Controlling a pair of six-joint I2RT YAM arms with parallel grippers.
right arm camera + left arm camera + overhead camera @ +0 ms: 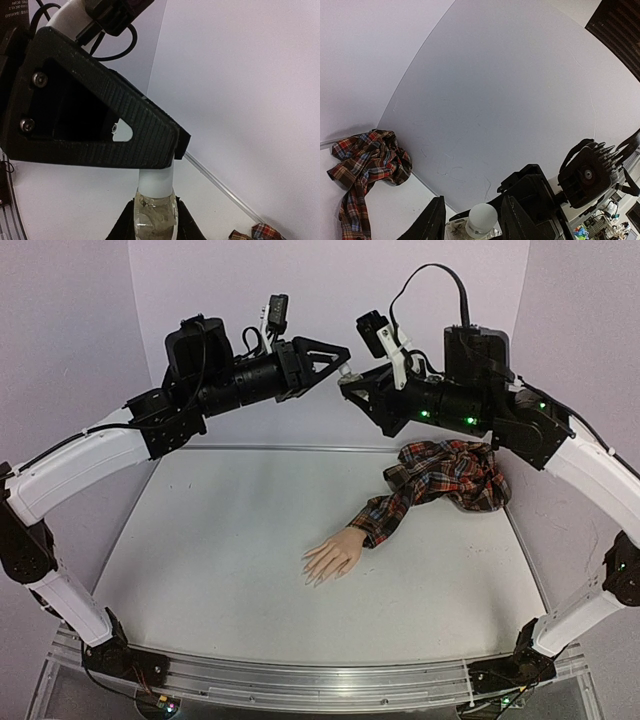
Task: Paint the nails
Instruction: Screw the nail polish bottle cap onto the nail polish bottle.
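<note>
The mannequin hand (330,560) lies palm down mid-table, its pale nails (314,578) pointing near-left, its red plaid sleeve (440,480) bunched at the back right. Both arms are raised high above it and meet in the middle. My right gripper (352,386) (154,226) is shut on a small clear bottle (155,220) with a white cap (156,182). My left gripper (343,354) (472,220) is open, its fingers on either side of the cap (482,217), with a gap on one side. In the right wrist view a left finger (100,130) hides the cap's top.
The plaid cloth (367,160) lies against the back wall and shows at a corner of the right wrist view (257,232). The grey tabletop (230,540) is walled at back and sides. An aluminium rail (320,680) with the arm bases runs along the near edge.
</note>
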